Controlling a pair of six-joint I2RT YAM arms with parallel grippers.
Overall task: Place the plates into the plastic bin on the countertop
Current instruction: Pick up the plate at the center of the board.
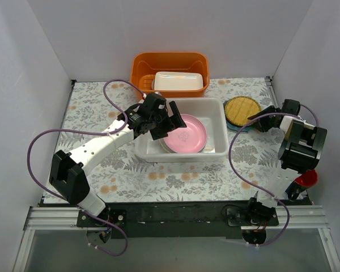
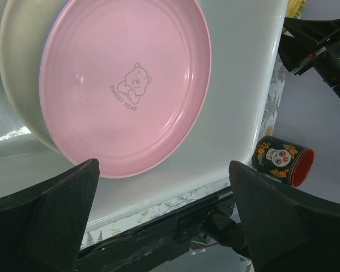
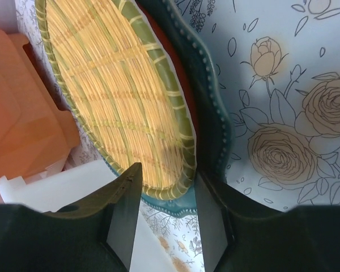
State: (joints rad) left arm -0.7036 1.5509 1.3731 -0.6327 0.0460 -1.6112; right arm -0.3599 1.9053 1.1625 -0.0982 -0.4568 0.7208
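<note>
- Clearly, your left gripper (image 2: pixel 163 168) hung spread wide over the plastic bin (image 1: pixel 221 131), with nothing between its fingers.
- Below it, in the left wrist view, you had a pink plate (image 2: pixel 124 85) printed with a small bear. It lay tilted on a cream plate (image 2: pixel 16 73), whose rim showed at the left edge of the frame.
- Both plates sat inside the bin, at the centre of the top view on the flowered countertop (image 1: pixel 130 175).
- Your right gripper (image 3: pixel 167 173) was at the plate stack at the upper right of the top view, just beside the bin's far corner.
- Its jaws stood part-way apart, straddling the near rim of the yellow woven plate (image 3: pixel 113 90), with the teal scalloped plate (image 3: pixel 212 102) under it.
- Whether the fingers (image 3: pixel 124 209) actually pinched that rim cannot be told.
- You had an orange tub (image 1: pixel 141 65) at the top centre of the top view, holding a small white box (image 1: pixel 178 81).
- A skull-printed mug (image 2: pixel 283 160) stood at the lower right of the left wrist view.
</note>
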